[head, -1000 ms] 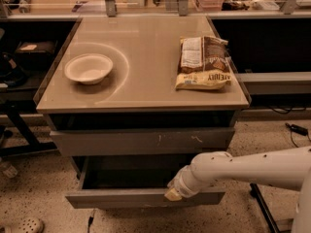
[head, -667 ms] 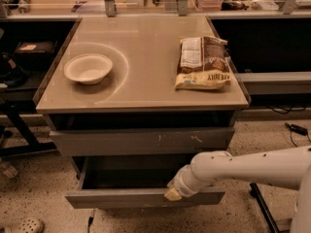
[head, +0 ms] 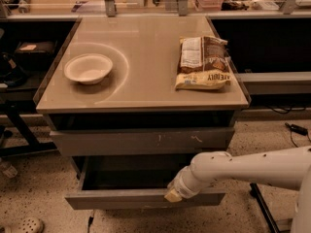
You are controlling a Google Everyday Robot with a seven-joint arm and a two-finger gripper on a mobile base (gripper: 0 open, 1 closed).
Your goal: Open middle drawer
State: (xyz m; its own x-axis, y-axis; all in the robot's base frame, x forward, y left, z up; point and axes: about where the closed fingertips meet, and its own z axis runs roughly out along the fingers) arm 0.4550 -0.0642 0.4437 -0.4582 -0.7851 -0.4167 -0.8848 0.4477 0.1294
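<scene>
So the middle drawer [head: 116, 199] is sticking well out of the cabinet [head: 63, 144], way past the top drawer [head: 141, 141] above it, which is the grey front with the white scratches and sits pushed in. You can look down into the middle one and the inside is dark and shadowy; I can't make out anything in there. Its front is plain flat grey with no handle. The gripper [head: 174, 195] is right at the upper edge of that front, a bit right of centre, with a yellowish tip touching or hooked over the lip. It's probably hooked over, but from this angle I honestly can't tell, and the gripper is shut, but I can't tell whether it's actually clamped on anything. The white arm [head: 252, 166] comes in from the right, low, running across in front of the cabinet's right side. On the top [head: 146, 38] there's a white bowl [head: 88, 68] on the left and a snack bag [head: 202, 63] lying flat on the right near the edge, well apart from each other. Speckled floor [head: 43, 193] all around.
</scene>
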